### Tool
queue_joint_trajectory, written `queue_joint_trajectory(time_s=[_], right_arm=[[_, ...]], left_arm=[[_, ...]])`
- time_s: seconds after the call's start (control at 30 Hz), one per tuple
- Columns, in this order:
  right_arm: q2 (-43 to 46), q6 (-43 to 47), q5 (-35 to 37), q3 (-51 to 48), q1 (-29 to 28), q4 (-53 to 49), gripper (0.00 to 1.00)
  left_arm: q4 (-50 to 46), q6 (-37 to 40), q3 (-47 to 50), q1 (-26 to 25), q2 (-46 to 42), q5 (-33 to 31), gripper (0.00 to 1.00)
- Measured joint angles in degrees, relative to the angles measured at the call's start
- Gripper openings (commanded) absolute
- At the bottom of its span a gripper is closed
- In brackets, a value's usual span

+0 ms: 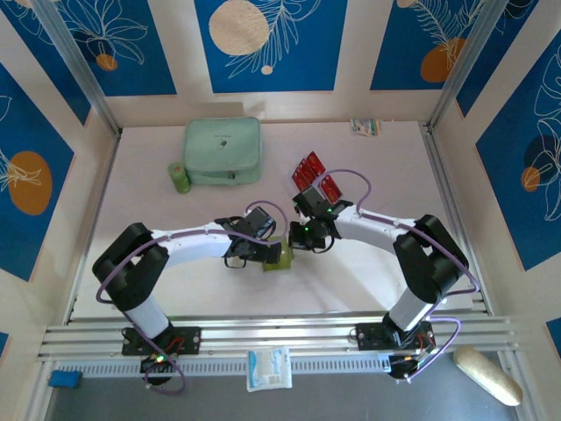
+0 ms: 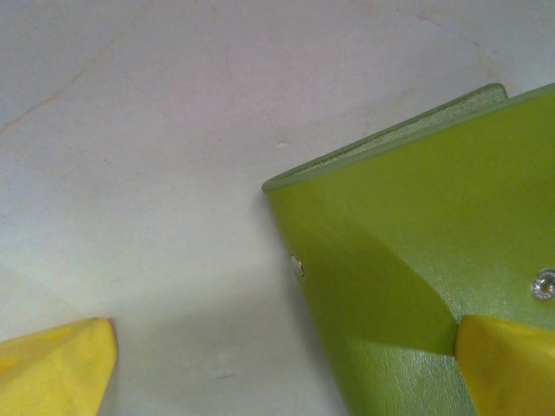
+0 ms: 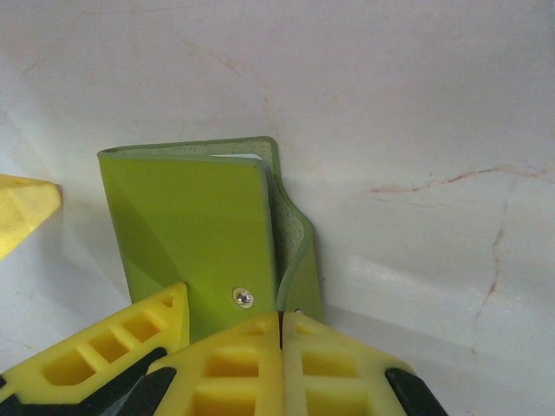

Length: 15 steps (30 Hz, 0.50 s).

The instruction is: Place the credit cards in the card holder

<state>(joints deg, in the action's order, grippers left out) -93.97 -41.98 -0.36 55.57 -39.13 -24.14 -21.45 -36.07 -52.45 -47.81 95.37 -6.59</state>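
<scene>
While the right gripper [image 3: 279,347] is pinching the seemingly light, floppy card holder [image 3: 191,230] at bottom centre, the left gripper [image 2: 284,329] is gaping wide.

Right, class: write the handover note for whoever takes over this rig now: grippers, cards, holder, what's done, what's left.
Left gripper: open, one finger on the card holder near its snap.
Right gripper: shut at the holder's flap edge; grip unclear.
Credit cards: red stack beyond the right arm, clear of both grippers.
Done: no card seen in the holder.
Left: pick up and insert the cards.
</scene>
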Motion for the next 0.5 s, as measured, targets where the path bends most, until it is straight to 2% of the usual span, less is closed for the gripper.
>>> queue_joint_trajectory(time_s=[0.5], right_arm=[[-0.92, -2.93, -5.73, -2.45, -0.24, 7.04, 0.0]], left_arm=[[0.02, -0.04, 0.0, 0.0, 0.0, 0.0, 1.0]])
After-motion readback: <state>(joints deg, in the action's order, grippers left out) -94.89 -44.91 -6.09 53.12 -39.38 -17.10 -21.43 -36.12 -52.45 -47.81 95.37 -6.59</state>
